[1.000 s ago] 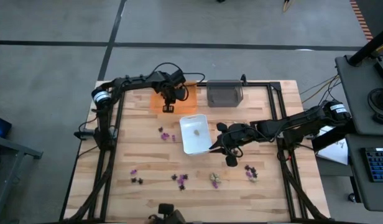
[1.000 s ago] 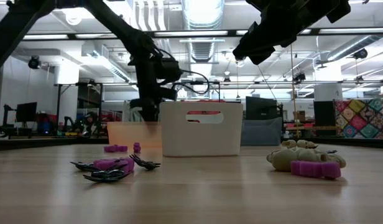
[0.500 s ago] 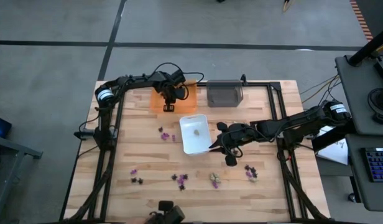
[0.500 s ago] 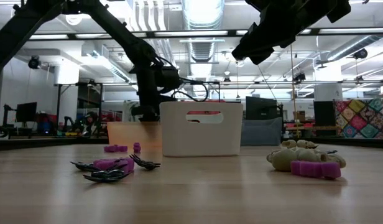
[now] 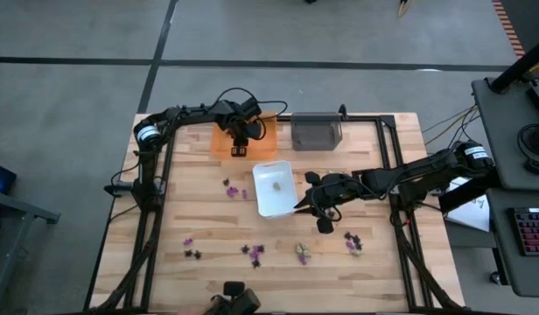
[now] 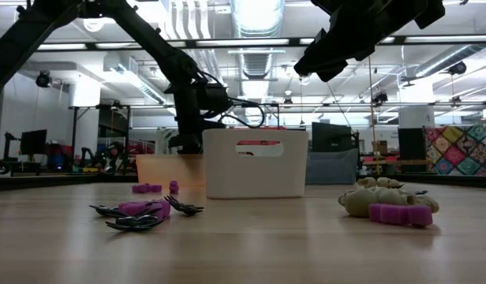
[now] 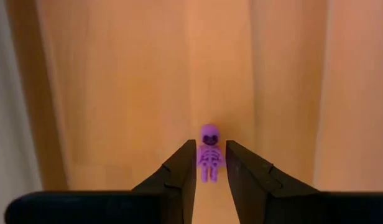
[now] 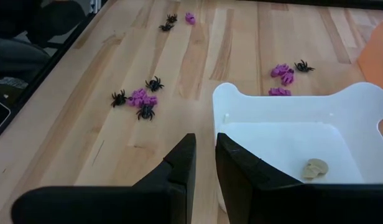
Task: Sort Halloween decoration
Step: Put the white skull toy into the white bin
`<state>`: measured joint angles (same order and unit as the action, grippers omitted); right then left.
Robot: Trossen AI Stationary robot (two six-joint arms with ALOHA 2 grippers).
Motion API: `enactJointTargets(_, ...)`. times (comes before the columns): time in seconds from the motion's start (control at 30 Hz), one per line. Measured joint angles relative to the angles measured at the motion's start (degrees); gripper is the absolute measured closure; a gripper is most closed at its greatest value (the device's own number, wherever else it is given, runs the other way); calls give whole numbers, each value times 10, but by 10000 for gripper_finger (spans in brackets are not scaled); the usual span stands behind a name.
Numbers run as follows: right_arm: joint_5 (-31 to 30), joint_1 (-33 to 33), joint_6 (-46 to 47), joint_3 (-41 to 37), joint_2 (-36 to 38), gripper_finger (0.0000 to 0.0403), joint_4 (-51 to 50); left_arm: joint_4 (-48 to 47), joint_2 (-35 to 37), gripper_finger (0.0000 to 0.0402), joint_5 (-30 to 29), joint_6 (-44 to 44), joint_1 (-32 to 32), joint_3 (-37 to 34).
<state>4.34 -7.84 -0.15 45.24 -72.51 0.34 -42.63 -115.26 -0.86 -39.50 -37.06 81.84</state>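
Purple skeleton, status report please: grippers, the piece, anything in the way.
Left gripper over orange tray, fingers apart. Purple skeleton between them. Right gripper waiting by white tray. Nothing in the way.

The lower legs of the small purple plastic skeleton figure (image 7: 209, 159) are visible between the left gripper (image 7: 210, 163) fingers; contact cannot be told.
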Motion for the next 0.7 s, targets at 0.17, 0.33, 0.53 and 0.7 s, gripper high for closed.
enactJointTargets(0.17,0,0,1,0,0,351,0,-1,4,329,0,16,-1,0)
enactJointTargets(0.33,-4,0,17,0,0,351,7,-8,42,329,0,35,-1,0)
enactJointTargets(0.53,-53,0,49,18,0,351,4,0,115,329,13,85,-1,0)
enactJointTargets(0.7,-153,0,82,36,0,351,2,2,184,335,116,163,4,-1)
